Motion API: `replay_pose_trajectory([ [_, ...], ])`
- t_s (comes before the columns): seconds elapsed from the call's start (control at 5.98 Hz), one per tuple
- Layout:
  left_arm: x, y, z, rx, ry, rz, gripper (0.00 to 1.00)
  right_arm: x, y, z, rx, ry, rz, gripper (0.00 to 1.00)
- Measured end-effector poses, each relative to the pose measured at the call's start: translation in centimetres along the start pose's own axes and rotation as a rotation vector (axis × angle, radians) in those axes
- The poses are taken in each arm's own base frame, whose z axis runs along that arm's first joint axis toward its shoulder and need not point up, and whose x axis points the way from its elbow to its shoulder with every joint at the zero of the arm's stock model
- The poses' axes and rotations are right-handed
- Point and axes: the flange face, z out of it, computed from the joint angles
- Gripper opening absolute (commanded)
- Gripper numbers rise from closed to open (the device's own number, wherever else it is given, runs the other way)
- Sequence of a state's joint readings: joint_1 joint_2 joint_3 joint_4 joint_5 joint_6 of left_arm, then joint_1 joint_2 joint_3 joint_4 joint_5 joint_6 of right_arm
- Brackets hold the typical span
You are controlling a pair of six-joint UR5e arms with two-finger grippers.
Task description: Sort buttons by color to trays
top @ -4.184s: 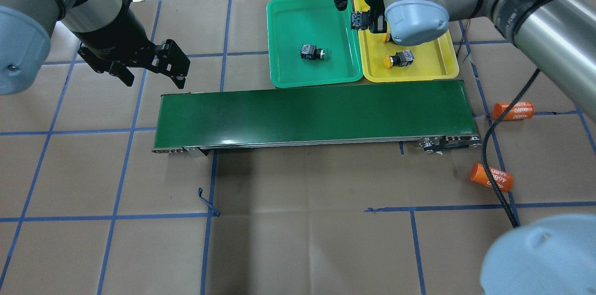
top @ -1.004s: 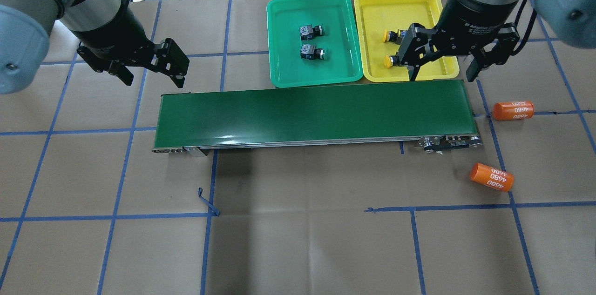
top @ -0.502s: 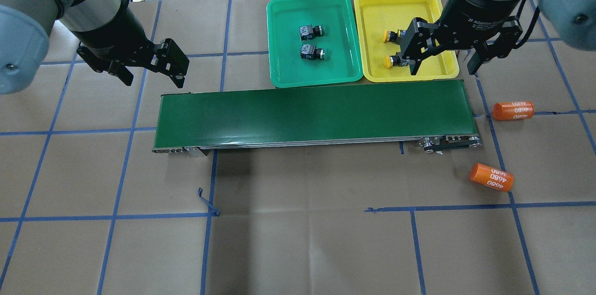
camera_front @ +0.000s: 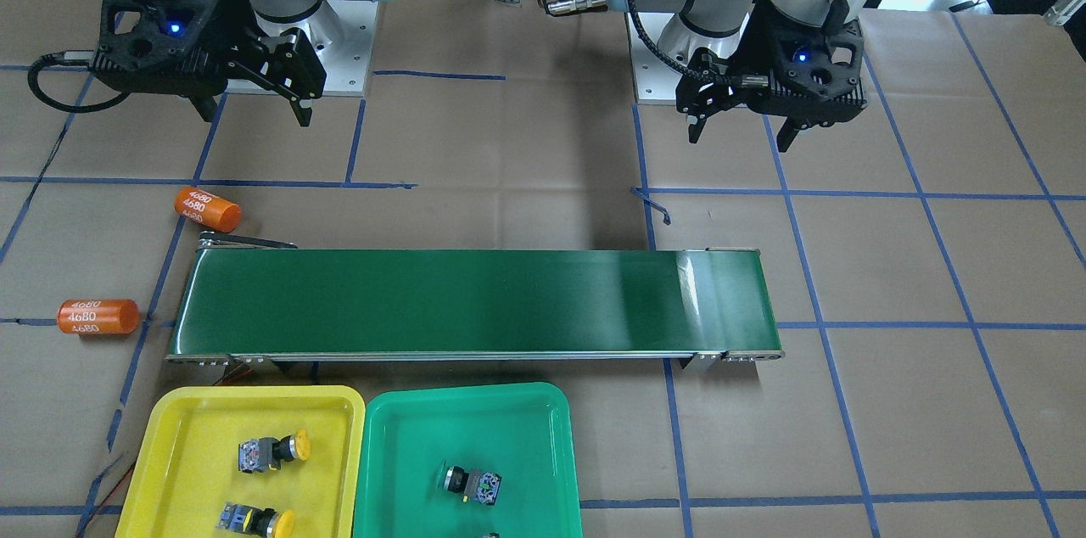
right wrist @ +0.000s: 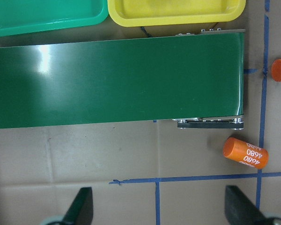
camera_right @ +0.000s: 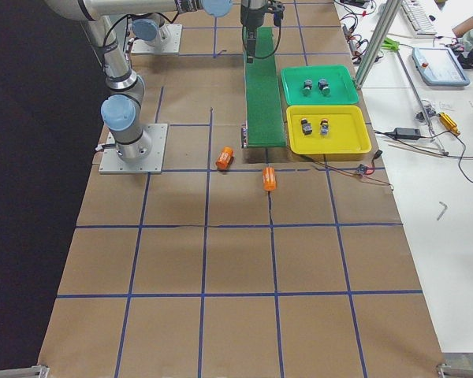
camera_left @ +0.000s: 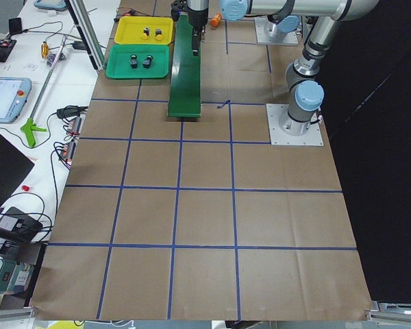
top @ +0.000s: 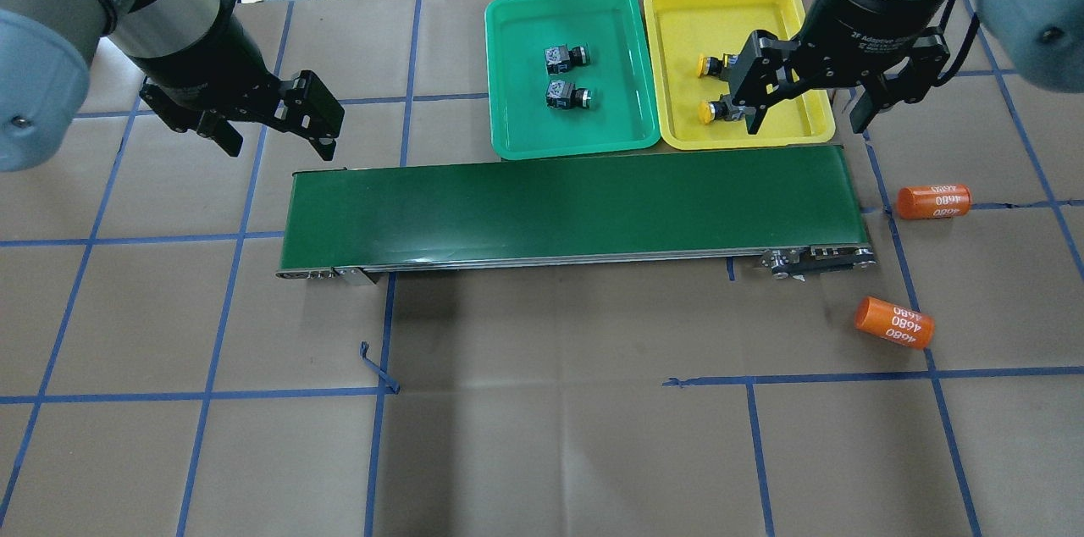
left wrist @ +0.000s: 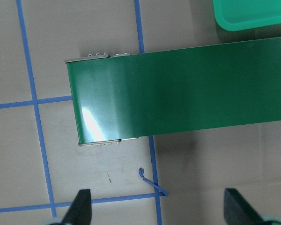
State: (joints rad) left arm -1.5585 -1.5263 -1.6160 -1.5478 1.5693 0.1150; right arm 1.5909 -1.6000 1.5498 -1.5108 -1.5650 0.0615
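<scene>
Overhead exterior: L gripper (top: 279, 149), R gripper (top: 806, 128) both spread wide (empty); buttons (top: 566, 95) in colour-matched trays (top: 517, 113), 2 each.

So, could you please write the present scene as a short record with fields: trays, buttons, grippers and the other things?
Green tray: two buttons with greenish caps inside
Yellow tray: two buttons with yellow caps inside
Left gripper: open, holding nothing, hangs above the table
Right gripper: open, holding nothing, hangs above the table
Conveyor belt: alongside both trays
Orange cylinders: two, on the table near the belt's right end
Sorting: looks finished
</scene>
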Motion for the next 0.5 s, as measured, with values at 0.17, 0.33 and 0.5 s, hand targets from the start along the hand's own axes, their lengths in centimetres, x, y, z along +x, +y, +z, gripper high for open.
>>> replay_pose_trajectory([
  [0.17,-0.15,-0.03,-0.02,0.0,0.0,-0.003,0.99,0.01,-0.01,-0.01,0.0,0.0,0.0,1.0],
  [0.33,-0.34,-0.06,-0.03,0.001,0.001,-0.006,0.99,0.01,-0.01,-0.02,0.001,0.001,-0.002,1.0],
  [0.5,-0.43,-0.08,-0.03,0.001,0.001,-0.006,0.99,0.0,-0.04,0.0,0.001,0.001,-0.005,1.0],
])
